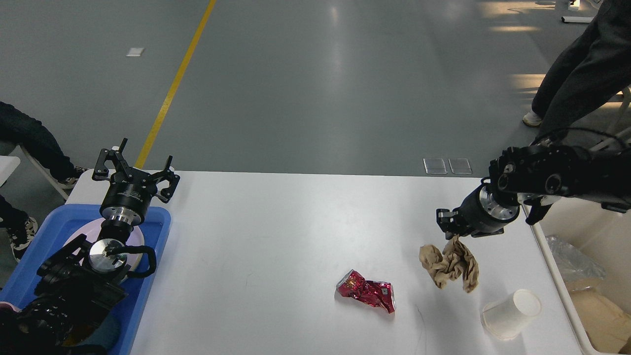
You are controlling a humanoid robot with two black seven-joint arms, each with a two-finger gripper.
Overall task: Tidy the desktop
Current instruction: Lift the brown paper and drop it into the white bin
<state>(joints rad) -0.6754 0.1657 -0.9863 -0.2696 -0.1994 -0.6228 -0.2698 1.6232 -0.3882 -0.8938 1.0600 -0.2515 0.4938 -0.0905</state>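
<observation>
The white desktop fills the middle of the head view. My right gripper is shut on a crumpled brown paper and holds it hanging above the desktop's right part. A crushed red wrapper lies on the desktop to the lower left of the paper. A white paper cup lies on its side near the front right. My left gripper is open and empty above the far end of the blue tray.
A cream-coloured bin with a plastic bag and brown paper stands at the desktop's right edge. The blue tray holds a pale plate. People's legs stand at the far right and at the left edge.
</observation>
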